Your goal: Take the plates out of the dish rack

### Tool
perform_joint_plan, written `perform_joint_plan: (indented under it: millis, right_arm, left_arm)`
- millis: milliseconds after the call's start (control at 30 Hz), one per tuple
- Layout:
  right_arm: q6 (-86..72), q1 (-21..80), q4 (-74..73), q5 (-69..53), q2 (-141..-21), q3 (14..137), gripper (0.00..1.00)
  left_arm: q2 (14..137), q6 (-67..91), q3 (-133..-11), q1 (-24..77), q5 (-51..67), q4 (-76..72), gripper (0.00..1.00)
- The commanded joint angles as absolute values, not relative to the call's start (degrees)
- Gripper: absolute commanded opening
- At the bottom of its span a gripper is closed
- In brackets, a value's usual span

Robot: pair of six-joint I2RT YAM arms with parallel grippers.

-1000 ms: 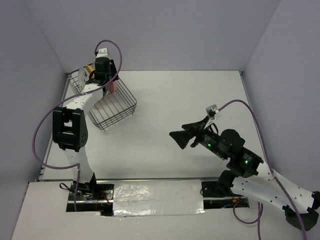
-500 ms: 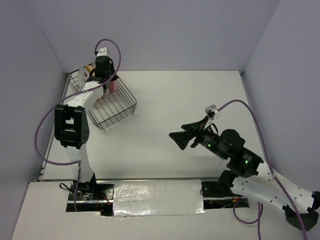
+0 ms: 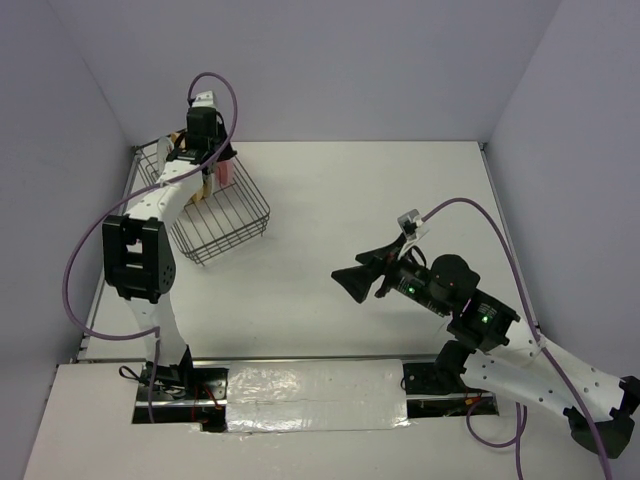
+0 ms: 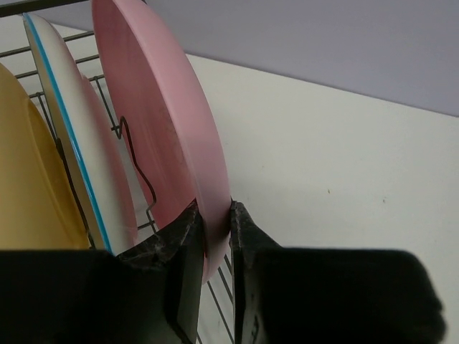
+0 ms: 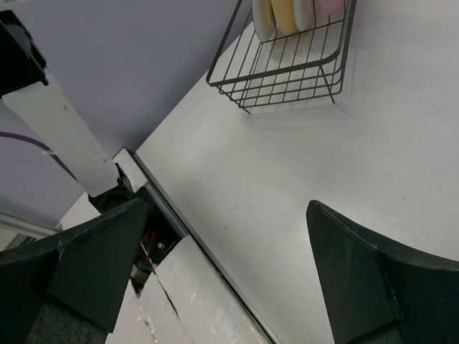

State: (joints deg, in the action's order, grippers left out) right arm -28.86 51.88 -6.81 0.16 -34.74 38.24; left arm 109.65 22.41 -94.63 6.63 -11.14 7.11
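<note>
Crowded rack corner, open table beside it
The dish rack (image 3: 215, 205) sits near the back-left corner. Inside it, the pink plate (image 4: 165, 122) stands close beside the white plate (image 4: 86, 150), with a narrow gap between them. Bare table (image 3: 400, 200) spreads from the rack to the right gripper (image 3: 352, 280).

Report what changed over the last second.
The left gripper shifted slightly over the dish rack and now pinches the rim of the pink plate. The right gripper, wide open, drifted slightly left. The yellow plate and white plate stayed racked.
</note>
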Motion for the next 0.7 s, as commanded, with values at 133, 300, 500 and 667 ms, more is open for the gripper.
perform_joint_plan:
  millis: [133,300,500,667]
  right_arm:
    - [-27.2,52.0,-5.7,5.0,-34.4,40.4,1.0]
    - [-26.4,52.0,-6.1,9.0,-34.0,40.3,1.0]
    - [-25.7,52.0,-6.9,11.0,-34.6,40.7,1.0]
    - [-25.4,52.0,-7.1,12.0,-33.7,40.7,1.0]
  left_arm:
    - [101.0,22.3,-100.2,6.9,-3.3,6.1,0.0]
    - [97.7,22.6,-99.8,7.4,-0.5,6.1,0.0]
    - [97.1,21.2,-101.0,7.4,-1.2,6.0,0.0]
    - [100.5,21.4,-103.4,6.8,-3.7,7.2,0.0]
